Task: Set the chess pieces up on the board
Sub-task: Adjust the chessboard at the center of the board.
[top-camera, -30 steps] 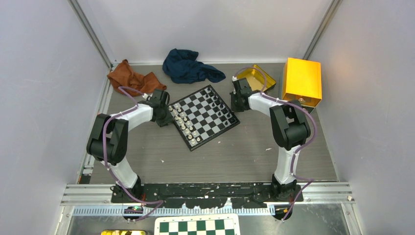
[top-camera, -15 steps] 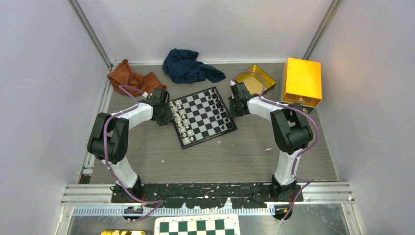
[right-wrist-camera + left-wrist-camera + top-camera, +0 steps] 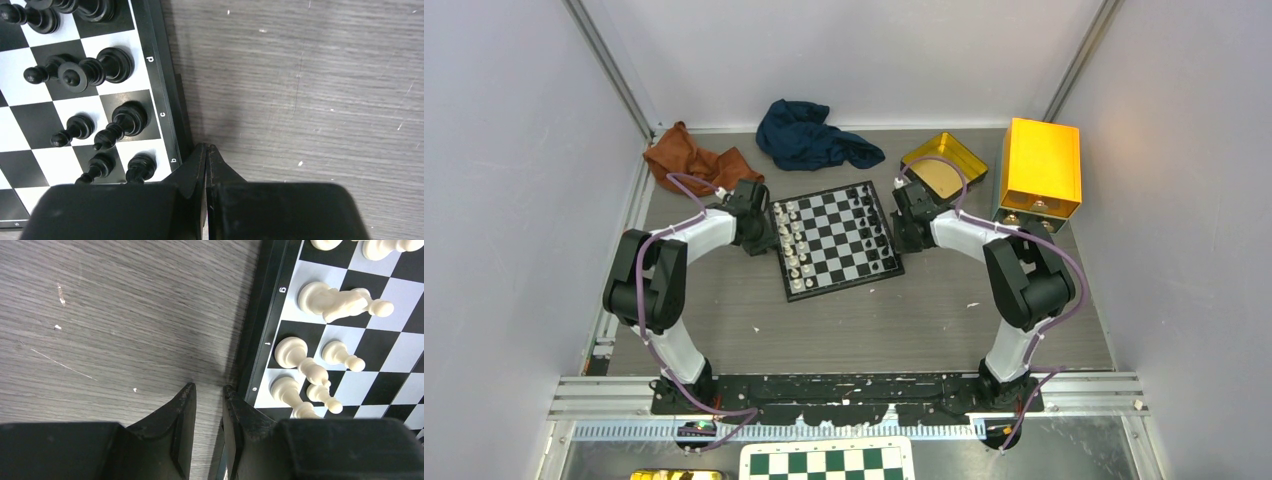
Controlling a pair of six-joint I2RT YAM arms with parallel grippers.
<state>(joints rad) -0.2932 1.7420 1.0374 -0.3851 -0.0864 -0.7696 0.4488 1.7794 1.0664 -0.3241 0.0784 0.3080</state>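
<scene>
Left jaws a slit apart, empty, at board (image 3: 836,245) left rim; right jaws shut, empty, right rim — press evenly, low — no pieces (image 3: 292,351) topple.

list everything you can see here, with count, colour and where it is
board: one, black and pale checks, middle of the table
white pieces: many, cream, along the board's left side
black pieces: many, black, along the board's right side
brown cloth: one, rust, far left
navy cloth: one, dark blue, far middle
tray: one, gold, far right
box: one, yellow-orange, far right corner
checked sheet: one, green and white, nearest edge
table: one, grey wood
left gripper: black, slightly open, at the board's left rim
right gripper: black, shut, at the board's right rim
</scene>
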